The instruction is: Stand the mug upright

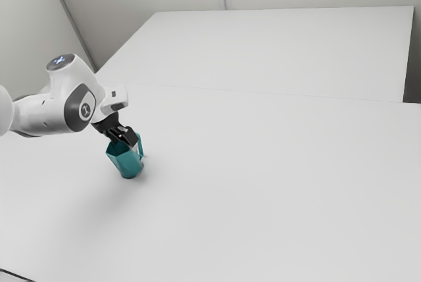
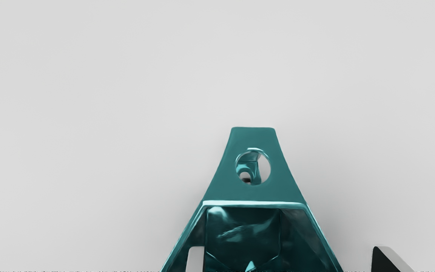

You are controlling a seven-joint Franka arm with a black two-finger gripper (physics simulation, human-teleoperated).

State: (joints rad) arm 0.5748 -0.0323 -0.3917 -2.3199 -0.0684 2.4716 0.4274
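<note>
Fingers point(image 2: 387, 264) of the black gripper point(image 1: 125, 142) stand spread astride one wall of the teal mug point(image 1: 126, 162), one at its open mouth, the other outside. It's on the white table point(image 1: 263, 190), right below the gripper, handle point(image 1: 140, 147) toward the exterior view's right.

1. The arm point(image 1: 49, 116) was cut off by the exterior view's left edge, its base out of sight.
2. In the wrist view, the bottom edge cut off part of the mug point(image 2: 253, 194) and most of both fingers point(image 2: 383, 262) of the gripper point(image 1: 125, 137).
3. The underside of the mug was hidden.
4. The worktop point(image 1: 263, 183) ran past the exterior view's edges.
5. A dark-edged thing point(image 1: 16, 275) was cut off at its corner, too little showing to name.
6. Marks on the arm were too small to read.
</note>
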